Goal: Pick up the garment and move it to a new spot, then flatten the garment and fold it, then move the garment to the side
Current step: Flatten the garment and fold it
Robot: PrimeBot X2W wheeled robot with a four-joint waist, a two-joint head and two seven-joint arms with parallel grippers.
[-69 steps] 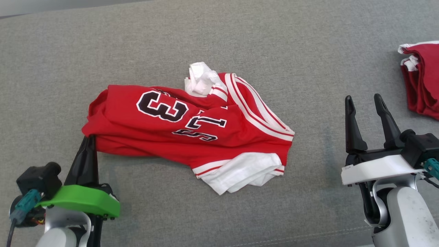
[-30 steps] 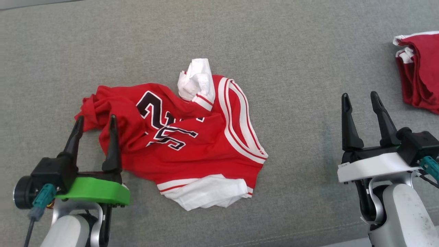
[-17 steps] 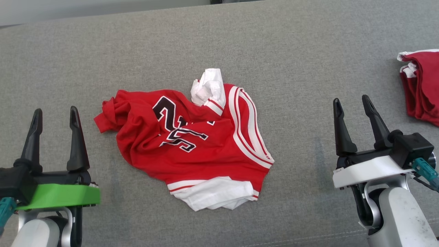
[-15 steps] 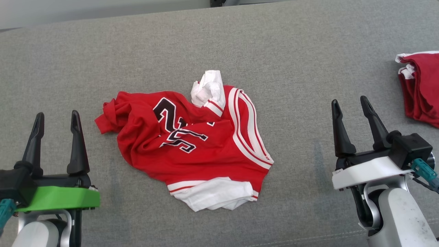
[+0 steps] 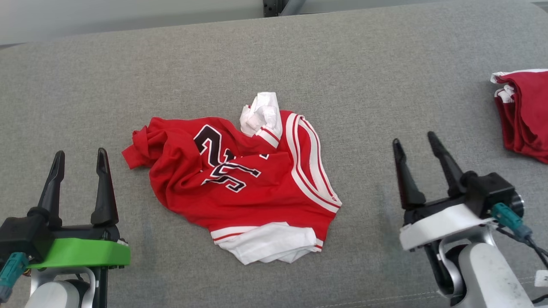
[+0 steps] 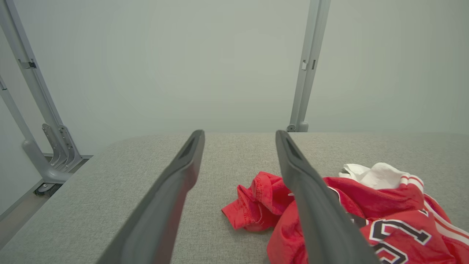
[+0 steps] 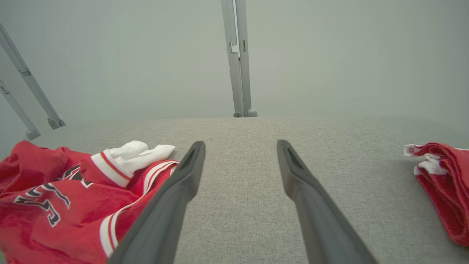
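Hovering left of the garment [image 5: 239, 188], the left gripper [image 5: 80, 152] has its fingers apart, holding nothing. The garment lies crumpled on the grey padded surface [image 5: 299, 64], touching neither gripper. Right of the garment, the right gripper [image 5: 413, 137] is likewise spread and empty, and a folded red pile [image 5: 524, 111] lies farther right. Flattening seems the step in hand: each gripper probably needs an edge to pull outward.

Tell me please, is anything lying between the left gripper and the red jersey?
Nothing visible does. The left gripper, open, is just to the left of the jersey, facing its bunched red corner, and between them lies bare grey cushion. The second red garment sits far off on the right, out of that path.
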